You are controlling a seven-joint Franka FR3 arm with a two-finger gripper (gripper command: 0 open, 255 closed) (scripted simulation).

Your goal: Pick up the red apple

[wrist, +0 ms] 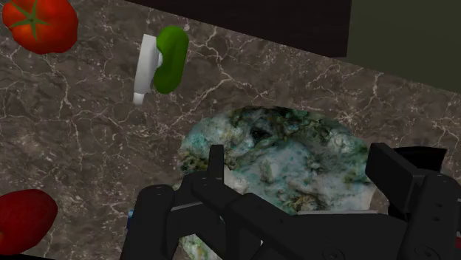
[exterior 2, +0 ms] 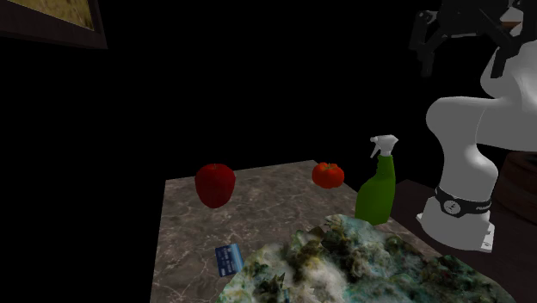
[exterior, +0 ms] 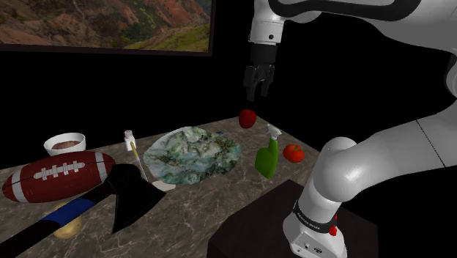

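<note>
The red apple (exterior: 247, 118) rests near the far edge of the marble table (exterior: 220, 194); it is also in the second exterior view (exterior 2: 214, 184). My black gripper (exterior: 258, 92) hangs in the air high above the table, open, with nothing between its fingers. In the wrist view the apple (wrist: 22, 219) lies off to one side of the gripper (wrist: 303, 161), outside the fingers. The fingers stand over the lumpy rock (wrist: 281, 148).
A green spray bottle (exterior: 268, 155) and a red tomato (exterior: 294, 152) stand on the table near the arm's base. The lumpy rock (exterior: 192, 154) fills the middle. A football (exterior: 58, 177), a cup (exterior: 65, 144), a small bottle (exterior: 130, 139) and a black object (exterior: 132, 194) lie toward the shoulder view's left.
</note>
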